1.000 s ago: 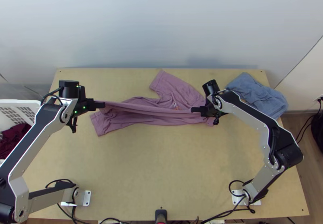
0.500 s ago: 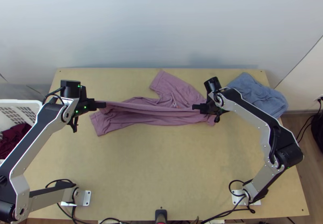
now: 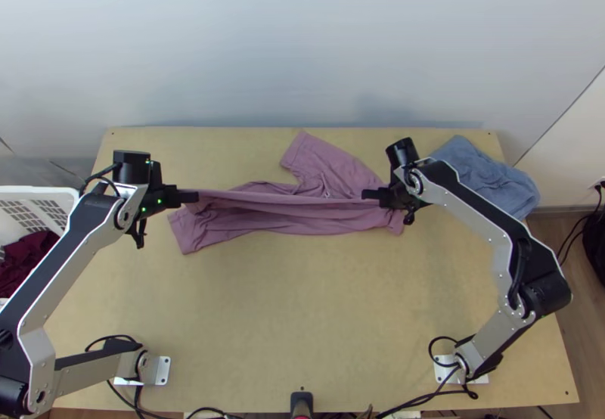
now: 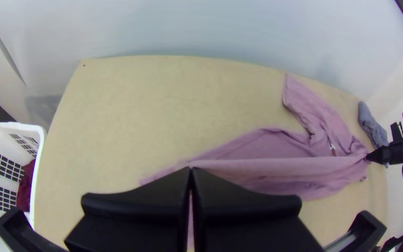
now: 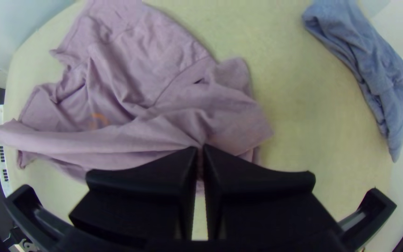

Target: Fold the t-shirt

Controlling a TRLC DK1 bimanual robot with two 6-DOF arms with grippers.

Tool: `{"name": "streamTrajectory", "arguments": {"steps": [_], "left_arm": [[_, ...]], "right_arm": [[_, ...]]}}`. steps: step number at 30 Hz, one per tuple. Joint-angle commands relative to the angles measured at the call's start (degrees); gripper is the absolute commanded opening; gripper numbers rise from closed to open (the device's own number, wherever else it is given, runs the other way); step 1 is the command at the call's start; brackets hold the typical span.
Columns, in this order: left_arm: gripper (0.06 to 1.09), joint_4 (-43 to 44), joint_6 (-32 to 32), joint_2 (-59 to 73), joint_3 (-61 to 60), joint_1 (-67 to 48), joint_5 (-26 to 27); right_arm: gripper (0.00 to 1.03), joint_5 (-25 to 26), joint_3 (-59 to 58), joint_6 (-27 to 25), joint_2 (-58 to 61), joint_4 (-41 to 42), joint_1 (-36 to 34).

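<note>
In the top view the left gripper (image 3: 189, 197) and the right gripper (image 3: 372, 194) hold a pink t-shirt (image 3: 325, 169) between them, one edge stretched taut and lifted. The rest lies bunched on the table, one part pointing toward the wall. From the left wrist, the left gripper (image 4: 191, 169) is shut on a fold of the t-shirt (image 4: 271, 172). In the right wrist view, the right gripper (image 5: 200, 148) is shut on gathered cloth of the t-shirt (image 5: 136, 93).
A crumpled blue cloth (image 3: 484, 177) lies at the table's far right corner. A white basket (image 3: 30, 206) with dark red cloth (image 3: 29, 262) stands left of the table (image 3: 302, 305). Bare wood lies in front of the shirt.
The right gripper has shifted slightly toward the wall with the cloth, drawing the held edge straighter. The left gripper has stayed in place.
</note>
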Motion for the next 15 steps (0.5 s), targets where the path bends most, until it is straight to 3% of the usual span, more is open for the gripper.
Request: {"name": "streamTrajectory", "arguments": {"steps": [1, 15], "left_arm": [[0.1, -0.4, 0.1, -0.4, 3.2, 1.1, 0.0], [0.1, -5.2, -1.2, -2.5, 25.8, 2.4, -4.5]], "right_arm": [[0.03, -0.1, 4.5, 0.3, -3.4, -1.3, -1.6], [0.03, -1.1, 21.7, 0.2, -17.3, -4.7, -4.7]]}}
